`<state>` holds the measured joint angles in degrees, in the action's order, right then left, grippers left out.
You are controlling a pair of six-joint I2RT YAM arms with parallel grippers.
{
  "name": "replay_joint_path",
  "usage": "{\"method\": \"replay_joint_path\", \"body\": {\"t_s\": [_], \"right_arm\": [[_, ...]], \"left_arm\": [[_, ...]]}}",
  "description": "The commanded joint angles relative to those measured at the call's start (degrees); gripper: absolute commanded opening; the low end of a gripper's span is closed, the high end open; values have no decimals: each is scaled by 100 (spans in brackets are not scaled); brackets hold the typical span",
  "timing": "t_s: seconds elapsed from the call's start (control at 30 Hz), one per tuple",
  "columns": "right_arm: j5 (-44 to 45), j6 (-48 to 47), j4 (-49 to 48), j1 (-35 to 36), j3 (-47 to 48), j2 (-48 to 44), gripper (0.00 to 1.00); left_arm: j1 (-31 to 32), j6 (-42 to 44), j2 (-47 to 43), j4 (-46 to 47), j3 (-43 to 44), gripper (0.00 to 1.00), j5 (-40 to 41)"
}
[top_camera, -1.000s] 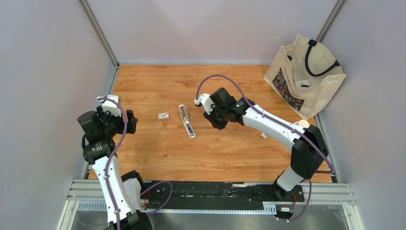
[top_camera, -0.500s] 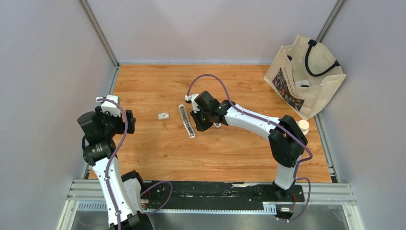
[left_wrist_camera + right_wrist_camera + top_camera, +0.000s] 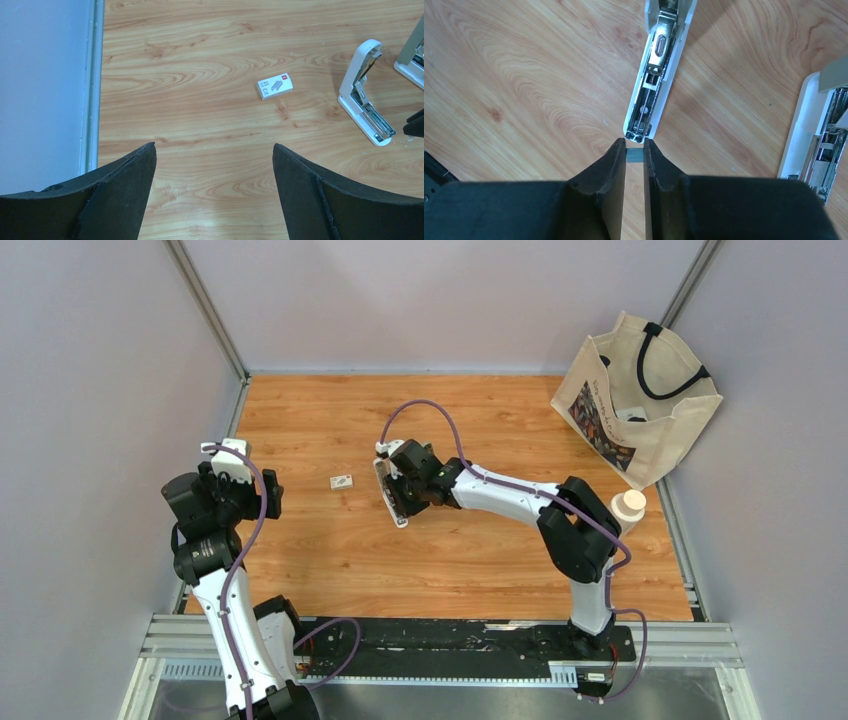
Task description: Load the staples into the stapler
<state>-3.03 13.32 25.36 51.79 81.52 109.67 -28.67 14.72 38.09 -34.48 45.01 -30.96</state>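
Two claws are in view, and we judge the right one nearer the work. The right claw [image 3: 634, 148] is clenched on the staples [image 3: 634, 156], pinched at its tips and just short of the near end of the opened stapler [image 3: 656, 75]. The stapler's long axis runs straight ahead of that claw, tilted slightly right. The left claw [image 3: 212, 165] hangs released, well apart to the left.
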Motion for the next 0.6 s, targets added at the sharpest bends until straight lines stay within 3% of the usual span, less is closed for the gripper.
{"method": "replay_joint_path", "body": {"t_s": [0.0,0.57], "right_arm": [[250,206,-374,7,356,125,20],[294,294,-304,33,620,494,19]], "left_arm": [[-60,119,-38,152,-1,94,-59],[-60,136,15,170,-19,94,-94]]}}
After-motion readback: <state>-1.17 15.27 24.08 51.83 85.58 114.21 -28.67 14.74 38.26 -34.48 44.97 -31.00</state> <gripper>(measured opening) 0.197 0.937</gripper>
